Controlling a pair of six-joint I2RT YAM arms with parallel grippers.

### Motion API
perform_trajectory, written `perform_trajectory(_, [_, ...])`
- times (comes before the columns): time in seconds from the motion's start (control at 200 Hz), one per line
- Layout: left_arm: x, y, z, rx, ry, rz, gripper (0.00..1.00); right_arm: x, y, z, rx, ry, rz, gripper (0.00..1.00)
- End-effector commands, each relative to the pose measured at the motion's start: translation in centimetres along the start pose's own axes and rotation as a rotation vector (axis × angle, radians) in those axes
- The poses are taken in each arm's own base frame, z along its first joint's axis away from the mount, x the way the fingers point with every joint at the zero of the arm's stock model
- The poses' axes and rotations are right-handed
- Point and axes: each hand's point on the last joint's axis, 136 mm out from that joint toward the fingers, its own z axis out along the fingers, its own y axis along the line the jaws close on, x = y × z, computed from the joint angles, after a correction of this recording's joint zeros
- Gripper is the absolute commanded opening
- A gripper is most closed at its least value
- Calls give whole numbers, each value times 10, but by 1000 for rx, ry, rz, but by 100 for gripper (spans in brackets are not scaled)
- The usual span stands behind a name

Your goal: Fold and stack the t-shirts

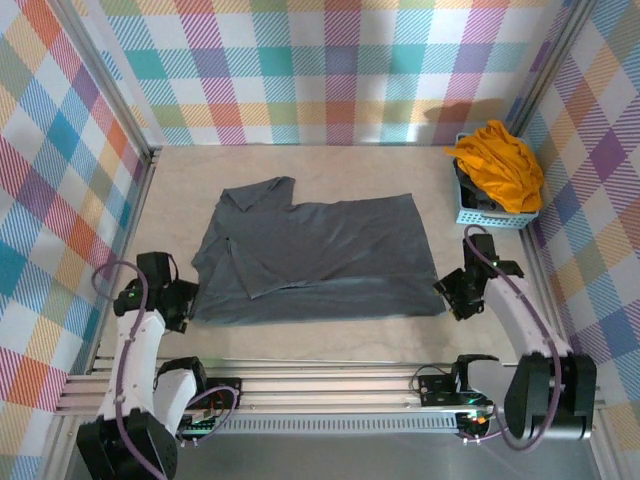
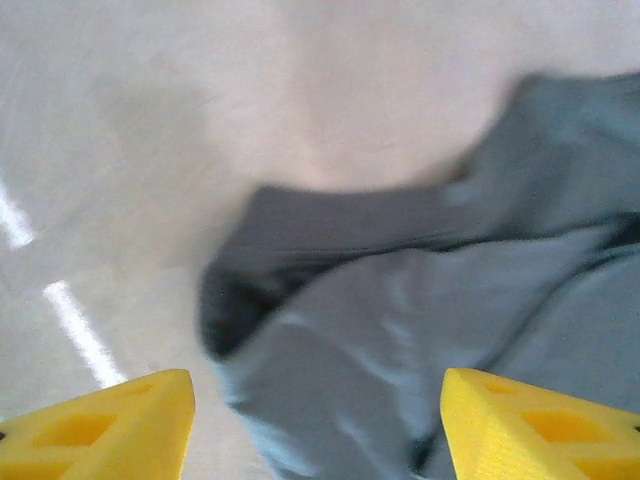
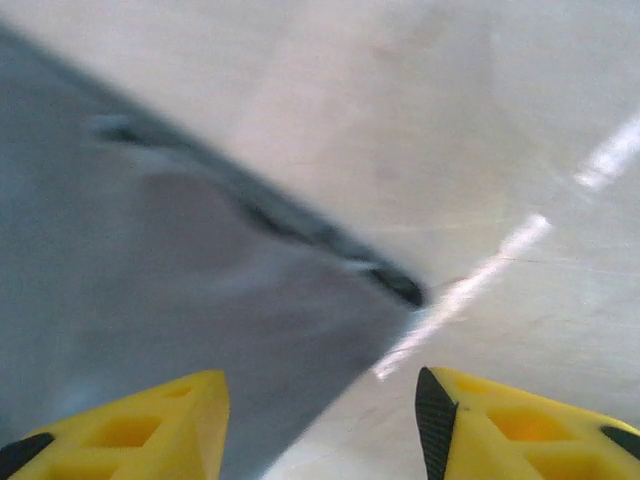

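**A:** What's hard to make out?

**B:** Both wrist views are blurred. From the left wrist, the dark slate-grey cotton t-shirt [image 2: 400,330] is a soft mass with a darker fold along its edge. The yellow fingers [image 2: 540,425] are cut off at the bottom of the frame. From the right wrist I can see one corner of the shirt ending in a dark tip, with pale bench to its right. I can't find the neckline in any view. The left end is doubled over on itself, so the collar may be under a flap.

**A:** And the other shirt?

**B:** The mustard orange-yellow t-shirt [image 1: 500,165] is bunched up in the small light-blue plastic lattice basket [image 1: 470,212] at the far right corner. It spills over the rim and hides most of the basket. There's something dark beneath it that I can't identify.

**A:** Which way does the grey one lie?

**B:** It lies flat in the middle of the beige bench [image 1: 330,335], with its long axis running left to right. One sleeve sticks out at the far left. The straight hem faces right, slightly slanted.

**A:** And the jaws?

**B:** The left jaws stand wide at the shirt's near-left corner, with cloth below the gap and nothing pinched. The right jaws are also parted, just beside the near-right corner, and hold nothing.
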Motion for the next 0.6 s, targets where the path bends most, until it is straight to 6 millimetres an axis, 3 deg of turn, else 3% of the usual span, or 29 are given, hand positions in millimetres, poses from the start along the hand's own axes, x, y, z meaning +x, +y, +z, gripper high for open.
perform_trajectory(0.0, [15, -17, -15, 46, 39, 37, 62, 4, 75, -37, -286, -63, -254, 58])
perform_trajectory(0.05, [36, -40, -9, 147, 109, 61, 54, 23, 108, -45, -405, -18, -376, 60])
perform_trajectory(0.11, [67, -58, 2, 198, 216, 68, 53, 51, 136, -49, -485, 60, -506, 59])
perform_trajectory(0.265, [126, -75, 29, 161, 344, 102, 54, 110, 172, -43, -534, 218, -688, 58])
perform_trajectory(0.395, [135, -64, 48, 80, 323, 76, 52, 131, 186, -45, -549, 234, -743, 58])
perform_trajectory(0.48, [134, -50, 59, 34, 304, 57, 49, 132, 188, -47, -550, 232, -747, 58])
perform_trajectory(0.595, [136, -47, 70, 26, 303, 51, 49, 129, 185, -47, -533, 217, -747, 58])
